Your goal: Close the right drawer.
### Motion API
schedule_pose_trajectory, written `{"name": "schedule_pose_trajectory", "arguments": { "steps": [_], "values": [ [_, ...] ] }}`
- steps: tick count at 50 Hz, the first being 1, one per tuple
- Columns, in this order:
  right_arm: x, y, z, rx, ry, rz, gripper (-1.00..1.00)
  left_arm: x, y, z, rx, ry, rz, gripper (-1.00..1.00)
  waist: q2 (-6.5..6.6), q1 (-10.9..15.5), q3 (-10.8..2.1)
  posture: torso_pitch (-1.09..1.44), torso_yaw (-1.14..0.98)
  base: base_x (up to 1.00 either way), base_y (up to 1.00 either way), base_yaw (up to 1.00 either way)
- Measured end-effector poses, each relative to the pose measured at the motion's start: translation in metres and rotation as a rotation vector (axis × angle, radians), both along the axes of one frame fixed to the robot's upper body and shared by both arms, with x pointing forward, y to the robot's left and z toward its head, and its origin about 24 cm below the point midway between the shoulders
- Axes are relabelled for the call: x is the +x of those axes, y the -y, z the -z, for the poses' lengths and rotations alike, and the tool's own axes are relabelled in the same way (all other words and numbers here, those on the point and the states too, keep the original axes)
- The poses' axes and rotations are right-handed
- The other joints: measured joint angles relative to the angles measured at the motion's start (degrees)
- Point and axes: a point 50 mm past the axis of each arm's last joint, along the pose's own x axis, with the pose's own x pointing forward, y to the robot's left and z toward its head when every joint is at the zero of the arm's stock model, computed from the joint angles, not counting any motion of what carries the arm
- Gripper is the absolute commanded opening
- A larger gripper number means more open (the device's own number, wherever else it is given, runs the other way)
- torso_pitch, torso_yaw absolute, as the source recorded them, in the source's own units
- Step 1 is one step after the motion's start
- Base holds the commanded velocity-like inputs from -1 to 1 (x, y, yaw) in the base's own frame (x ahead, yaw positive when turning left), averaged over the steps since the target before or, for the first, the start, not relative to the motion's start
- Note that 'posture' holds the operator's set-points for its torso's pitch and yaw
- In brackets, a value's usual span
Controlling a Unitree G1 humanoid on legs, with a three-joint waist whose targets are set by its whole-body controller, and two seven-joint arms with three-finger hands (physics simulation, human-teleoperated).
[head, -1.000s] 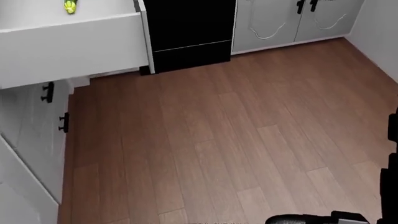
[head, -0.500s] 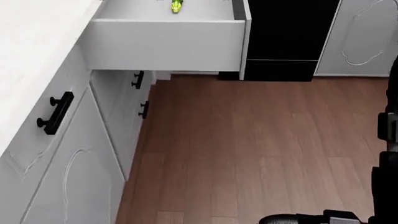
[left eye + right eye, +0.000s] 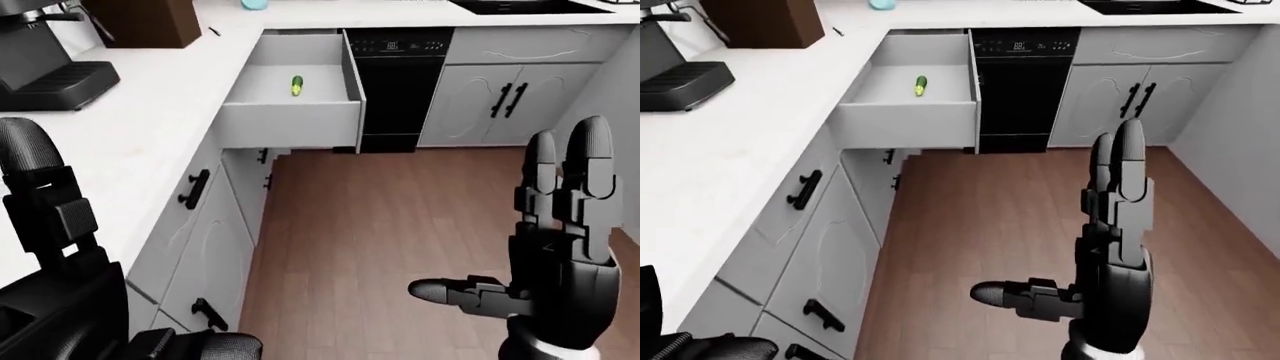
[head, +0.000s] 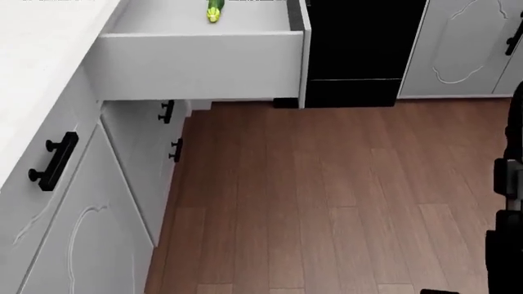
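Two hands frame what you see in the eye views, and neither touches anything. Largest is the brown plank floor, filling most of the head view. Next comes the white bench, running down the left of the left-eye view and turning along the top. White cabinet doors with black handles sit under it.

Your drawer stands pulled fully out from the bench corner, its white front panel facing you, well apart from both hands. Just to its right is a black dishwasher, and past that a pair of white cabinet doors.

Your right hand is raised at the lower right of the left-eye view, fingers straight up and thumb out to the left, so it is spread wide and empty. Your left hand rises at the left edge; only part shows, and you cannot tell whether it is spread or curled.

A black coffee machine and a dark brown box sit on the bench at upper left. Smallest is a green cucumber lying inside the drawer.
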Motion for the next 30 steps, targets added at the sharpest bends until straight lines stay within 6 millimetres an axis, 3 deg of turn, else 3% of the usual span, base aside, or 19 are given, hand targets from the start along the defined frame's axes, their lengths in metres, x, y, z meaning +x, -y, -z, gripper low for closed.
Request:
{"name": "schedule_pose_trajectory", "arguments": {
  "steps": [3,5,7,11,16,18,19,24,30],
  "values": [
    [-0.0018,0.0006,-0.0056,-0.001,0.028,0.002,1.0,-0.0017,0.0004,-0.002,0.004,0.015,0.002,1.0,-2.02,0.2,0.12,0.0,0.0,0.12,0.0,0.0],
    [-0.0029,0.0003,-0.0078,-0.001,0.039,-0.001,1.0,-0.0028,0.0004,-0.0031,0.004,0.023,0.0,1.0,-4.17,0.1,-0.23,0.0,0.0,0.12,0.0,0.0],
    [-0.0025,0.0028,-0.0068,-0.007,0.032,0.009,1.0,-0.0011,0.0018,-0.0015,-0.003,0.017,0.011,1.0,-3.3,-0.8,-0.16,0.0,0.0,0.12,0.0,0.0],
    [-0.0002,0.0038,-0.002,0.003,-0.005,0.013,1.0,0.0009,0.0019,0.0005,0.005,-0.005,0.012,1.0,-3.11,-1.1,-0.09,0.0,0.0,0.12,0.0,0.0],
    [-0.0021,0.0019,-0.0056,-0.003,0.018,0.003,1.0,-0.0021,0.0026,-0.0025,0.008,0.018,0.013,1.0,0.31,-1.2,1.18,0.0,0.0,0.24,0.0,0.0],
    [-0.002,0.0018,-0.0065,-0.004,0.025,0.003,1.0,-0.003,0.0026,-0.0032,0.009,0.025,0.012,1.0,2.44,-1.4,0.78,0.0,0.0,0.28,0.0,0.0],
    [-0.0012,0.0008,-0.0065,0.0,0.027,-0.002,1.0,-0.0028,0.0019,-0.0031,0.011,0.025,0.008,1.0,2.57,-0.8,0.52,0.0,0.0,0.27,0.0,0.0],
    [0.0031,0.0001,-0.0013,-0.002,-0.008,-0.009,1.0,-0.0002,0.0005,0.0005,0.003,-0.003,0.001,1.0,1.2,0.1,0.09,0.0,0.0,0.27,0.0,0.0],
    [0.0002,-0.0014,-0.0058,-0.006,0.024,-0.013,1.0,-0.0029,0.0005,-0.0024,0.005,0.021,0.0,1.0,-2.57,0.7,0.18,0.0,0.0,0.28,0.0,0.0]
  ]
}}
